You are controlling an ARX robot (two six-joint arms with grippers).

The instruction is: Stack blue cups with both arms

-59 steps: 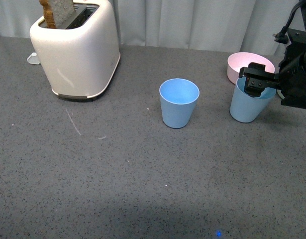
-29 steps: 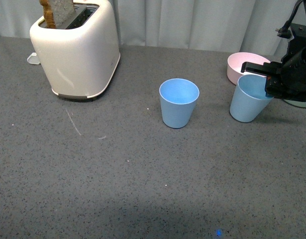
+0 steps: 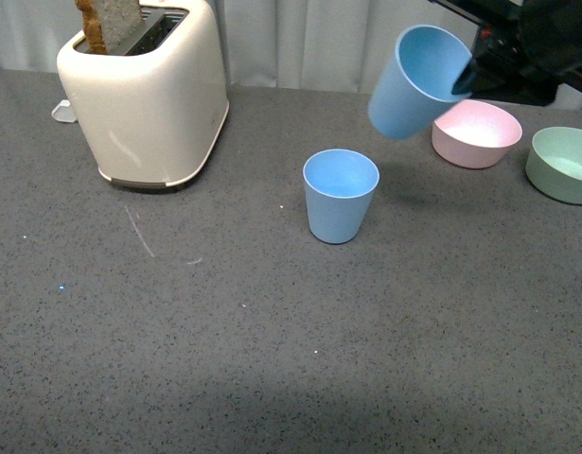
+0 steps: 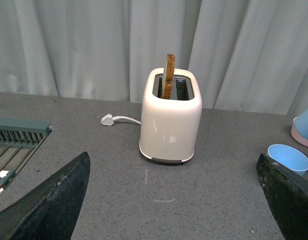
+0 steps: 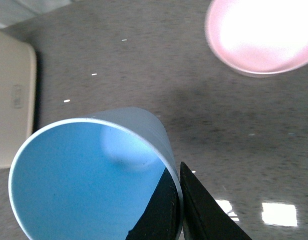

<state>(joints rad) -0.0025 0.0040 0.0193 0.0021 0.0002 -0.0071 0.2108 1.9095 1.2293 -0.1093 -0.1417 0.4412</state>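
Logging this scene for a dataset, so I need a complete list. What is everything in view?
standing cup: one, light blue, upright, mid-table
lifted cup: one, light blue, tilted in the air near the pink bowl
toaster: one, cream, back left, toast in a slot
pink bowl: one, back right
green bowl: one, far right
plug: one, white, beside the toaster
rack: one, grey-green, left wrist view only
table: dark grey
curtain: pale grey, behind
left gripper: black, open, empty
right gripper: black, clamping the lifted cup's rim

Right claw [image 3: 467, 78] high, clamped, left claw [image 4: 174, 202] spread
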